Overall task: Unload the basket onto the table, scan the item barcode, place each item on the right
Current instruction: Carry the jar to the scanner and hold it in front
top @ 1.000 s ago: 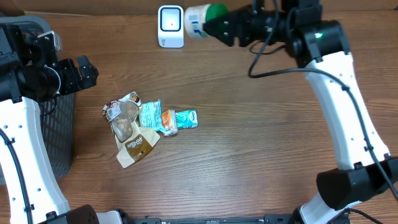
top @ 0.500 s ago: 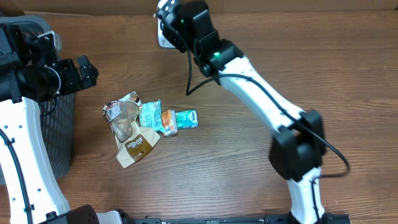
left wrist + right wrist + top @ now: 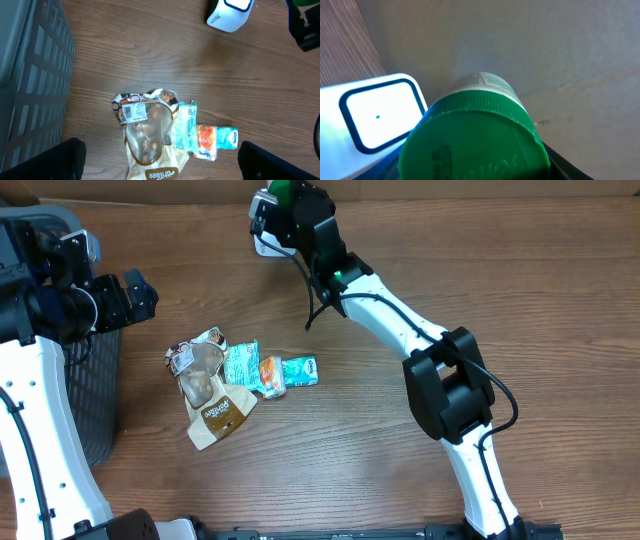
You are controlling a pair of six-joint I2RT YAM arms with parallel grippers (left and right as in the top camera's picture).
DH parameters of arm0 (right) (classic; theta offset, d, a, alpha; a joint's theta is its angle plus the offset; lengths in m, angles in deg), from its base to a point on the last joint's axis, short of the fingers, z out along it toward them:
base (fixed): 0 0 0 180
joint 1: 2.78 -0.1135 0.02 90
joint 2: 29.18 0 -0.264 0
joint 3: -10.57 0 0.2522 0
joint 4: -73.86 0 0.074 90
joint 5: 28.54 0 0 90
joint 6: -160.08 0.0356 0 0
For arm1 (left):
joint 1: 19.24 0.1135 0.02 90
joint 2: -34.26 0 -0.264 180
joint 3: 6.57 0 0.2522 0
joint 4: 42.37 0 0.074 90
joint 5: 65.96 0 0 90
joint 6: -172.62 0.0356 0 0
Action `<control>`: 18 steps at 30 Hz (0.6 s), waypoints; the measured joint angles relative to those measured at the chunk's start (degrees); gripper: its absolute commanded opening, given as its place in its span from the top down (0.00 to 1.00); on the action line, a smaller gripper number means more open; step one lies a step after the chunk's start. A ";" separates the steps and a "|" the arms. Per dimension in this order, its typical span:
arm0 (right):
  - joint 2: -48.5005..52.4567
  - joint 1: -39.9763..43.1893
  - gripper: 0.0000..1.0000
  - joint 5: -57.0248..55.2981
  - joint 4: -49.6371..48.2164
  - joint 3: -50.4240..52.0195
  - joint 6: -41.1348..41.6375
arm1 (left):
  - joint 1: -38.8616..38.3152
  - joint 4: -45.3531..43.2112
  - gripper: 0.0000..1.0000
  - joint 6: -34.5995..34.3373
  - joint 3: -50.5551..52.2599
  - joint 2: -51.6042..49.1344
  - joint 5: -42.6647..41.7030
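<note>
The item is a white bottle with a green cap [image 3: 283, 190]. My right gripper [image 3: 292, 205] is shut on it at the table's far edge, right over the white barcode scanner [image 3: 260, 242], which it partly hides. In the right wrist view the green cap [image 3: 475, 140] fills the lower frame, and the scanner's lit window [image 3: 377, 115] lies just left of it. The right gripper [image 3: 480, 167] is mostly hidden behind the cap in that view. My left gripper [image 3: 138, 293] hangs open at the left with nothing in it. Its dark fingers [image 3: 47, 160] frame the left wrist view.
A pile of packets lies left of centre: a brown snack bag [image 3: 212, 402], teal packs [image 3: 241, 365] and an orange pack [image 3: 272, 374]. A dark mesh basket [image 3: 95, 405] stands at the left edge. A cardboard wall [image 3: 545, 45] backs the scanner.
The right arm has swung round, carrying the bottle from just right of the scanner to directly over it. The left arm and the pile have not moved.
</note>
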 measured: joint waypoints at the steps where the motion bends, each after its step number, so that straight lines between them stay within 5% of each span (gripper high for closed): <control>1: 0.04 0.26 0.62 0.48 -0.02 0.00 -0.72 | 0.02 0.00 0.00 0.00 0.00 0.00 0.00; 18: 0.48 1.92 0.57 3.23 -0.98 0.00 -3.26 | 0.02 0.00 0.01 -0.02 0.00 0.00 0.00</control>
